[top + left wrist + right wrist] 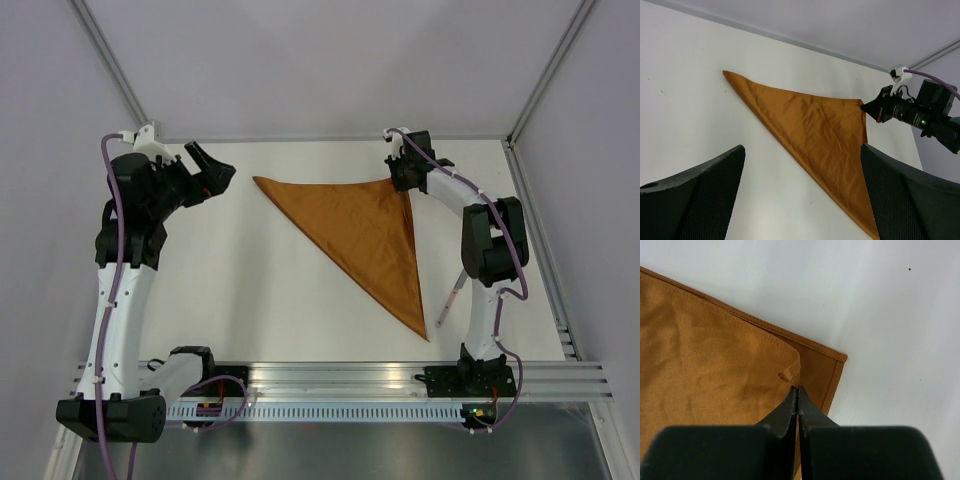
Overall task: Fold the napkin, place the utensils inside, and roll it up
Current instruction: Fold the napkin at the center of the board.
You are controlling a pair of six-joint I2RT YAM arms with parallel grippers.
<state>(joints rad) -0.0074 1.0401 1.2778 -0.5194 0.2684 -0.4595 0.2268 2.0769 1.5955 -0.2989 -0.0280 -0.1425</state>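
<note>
Thin, soft rust-brown cloth napkin (365,235) lies folded into a triangle on the white counter (250,290). Light and limp, likely to slide, so pinch corners or hems, not mid-panel. Right jaws closed, apparently pinching the top layer's far-right corner. Left jaws wide open, empty, off its left tip.

Top camera looks down from 6 o'clock; left wrist faces 3 o'clock from well apart; right wrist sits close — all share the 1 o'clock corner of the napkin (365,235).
</note>
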